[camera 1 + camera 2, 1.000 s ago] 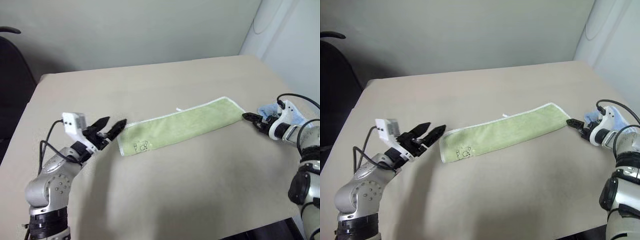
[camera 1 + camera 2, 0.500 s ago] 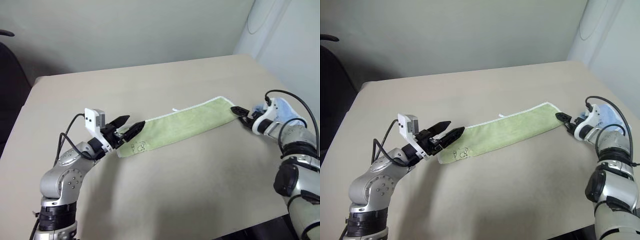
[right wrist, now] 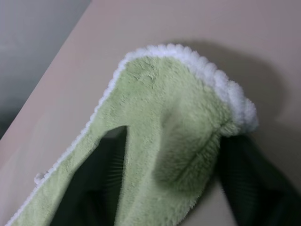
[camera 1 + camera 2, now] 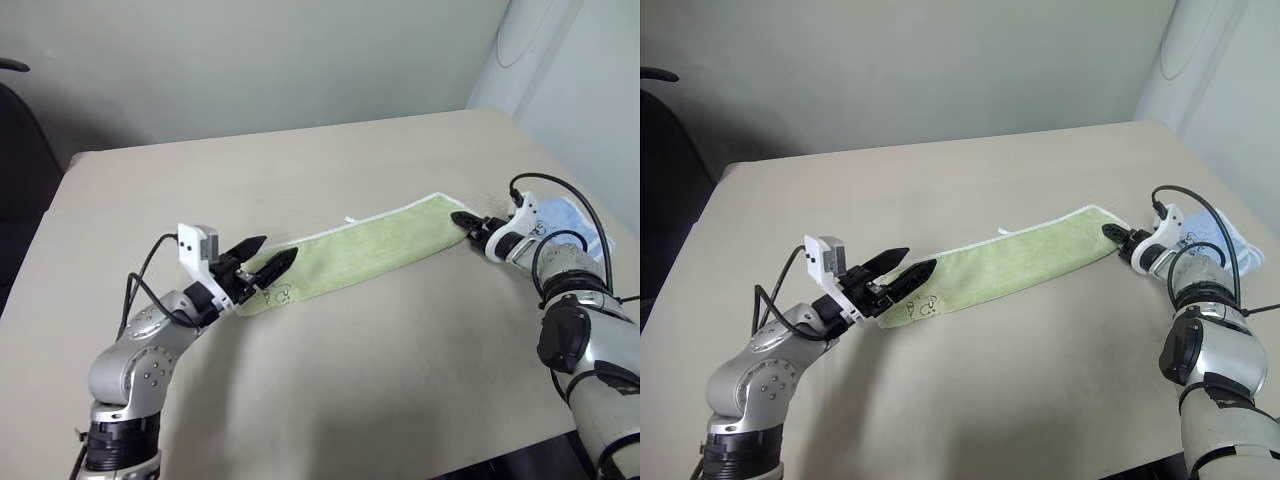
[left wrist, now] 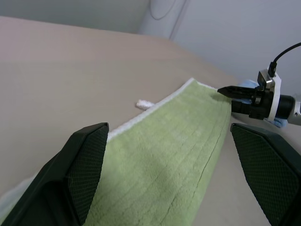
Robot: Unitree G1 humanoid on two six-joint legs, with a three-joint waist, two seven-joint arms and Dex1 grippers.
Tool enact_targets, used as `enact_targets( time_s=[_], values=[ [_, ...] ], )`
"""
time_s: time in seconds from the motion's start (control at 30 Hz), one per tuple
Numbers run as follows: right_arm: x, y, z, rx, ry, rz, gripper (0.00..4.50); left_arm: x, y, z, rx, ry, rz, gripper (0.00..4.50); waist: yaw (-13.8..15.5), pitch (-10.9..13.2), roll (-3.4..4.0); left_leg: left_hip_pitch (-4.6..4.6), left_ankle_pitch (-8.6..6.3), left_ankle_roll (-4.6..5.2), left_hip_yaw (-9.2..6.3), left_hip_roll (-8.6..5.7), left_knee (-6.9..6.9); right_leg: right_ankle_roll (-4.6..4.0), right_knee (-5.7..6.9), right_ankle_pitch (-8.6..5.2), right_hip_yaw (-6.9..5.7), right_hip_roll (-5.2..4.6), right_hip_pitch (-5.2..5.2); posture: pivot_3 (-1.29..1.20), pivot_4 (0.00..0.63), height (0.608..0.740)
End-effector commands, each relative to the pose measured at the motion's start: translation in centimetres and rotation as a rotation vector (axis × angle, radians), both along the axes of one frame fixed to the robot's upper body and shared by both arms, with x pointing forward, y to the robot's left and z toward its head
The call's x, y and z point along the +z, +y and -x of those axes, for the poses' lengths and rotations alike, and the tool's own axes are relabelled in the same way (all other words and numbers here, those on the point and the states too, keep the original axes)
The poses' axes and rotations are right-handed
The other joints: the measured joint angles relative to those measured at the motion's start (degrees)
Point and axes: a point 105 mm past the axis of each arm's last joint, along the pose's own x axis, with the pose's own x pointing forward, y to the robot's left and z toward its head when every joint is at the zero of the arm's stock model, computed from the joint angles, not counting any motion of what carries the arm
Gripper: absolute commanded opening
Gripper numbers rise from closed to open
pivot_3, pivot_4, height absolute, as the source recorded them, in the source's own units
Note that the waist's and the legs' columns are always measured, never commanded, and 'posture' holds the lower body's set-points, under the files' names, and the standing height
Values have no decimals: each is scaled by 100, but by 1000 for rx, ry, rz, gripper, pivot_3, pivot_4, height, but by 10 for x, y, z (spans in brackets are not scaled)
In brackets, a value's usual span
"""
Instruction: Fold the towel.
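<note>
While the right gripper (image 4: 1112, 235) is closing on the towel's (image 4: 350, 250) far corner, the left gripper (image 4: 266, 258) hangs spread wide over its near end.

A beige table (image 4: 330, 400) with rounded corners takes up most of the scene, its matte top evenly lit with soft shadows. Behind it stands a plain pale grey-green wall (image 4: 250, 60), darker low down near the table's far edge. At the far right a lighter, whitish panel (image 4: 580, 70) meets that wall at a corner and bears a faint curved outline near the top. On the left, past the table's edge, sits a dark chair (image 4: 18, 130), its arm showing at the upper left
</note>
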Motion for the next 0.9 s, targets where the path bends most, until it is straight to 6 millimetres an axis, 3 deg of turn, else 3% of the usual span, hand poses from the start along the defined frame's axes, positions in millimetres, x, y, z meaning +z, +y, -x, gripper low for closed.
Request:
enact_targets(
  time_s=[0.03, 0.17, 0.4, 0.5, 0.57, 0.73, 0.8, 0.9],
  values=[
    [17, -11, -2, -37, -60, -34, 1413, 14, -5, 4, -7, -66, 3, 4500, 9, 0, 0, -2, 0, 0, 0, 0, 0, 0, -1, 0, 0, 0, -1, 0, 150, 740],
    [21, -22, 1, -60, -78, -36, 11, 14, -7, 1, -14, -66, 6, 4500, 16, 0, 0, -2, -1, 0, 0, 0, 0, 0, -2, 0, 0, 0, 0, 0, 150, 740],
    [33, -51, 15, -62, -118, 73, 11, 14, -8, 1, -15, -64, 7, 4500, 84, 0, 0, -10, -1, 1, -2, -1, 2, 0, -3, 0, -2, -1, 0, 0, 150, 740],
    [46, -52, 17, -18, -176, 198, 11, 11, -9, 2, -17, -55, 8, 4500, 76, 1, 1, -10, -1, 1, -1, -1, 2, 0, -3, 0, -2, 0, -2, 0, 150, 740],
    [59, -41, 16, 48, -229, 297, 11, 10, -10, 2, -19, -52, 7, 4500, 61, 1, 1, -10, -1, 1, -1, -1, 1, 0, -3, 0, -3, 0, -3, 0, 150, 740],
    [78, 13, 20, 312, -390, 660, 11, 12, -13, -1, -28, -56, 6, 4500, 17, 1, 1, -10, -2, 1, -1, 0, 2, 0, -3, 0, -4, 2, -4, 0, 150, 740],
    [78, 39, 27, 447, -462, 836, 11, 13, -13, -1, -30, -59, 6, 4500, 22, 1, 1, -10, -2, 1, -3, 0, 3, 1, -4, 0, -6, 2, -4, 0, 150, 740],
    [57, 71, 42, 674, -543, 1120, 11, 13, -14, -1, -28, -63, 8, 4500, 26, 1, 1, -12, -3, -1, -5, 0, 3, 1, -11, 0, -9, 2, -2, 0, 150, 740]
  ],
)
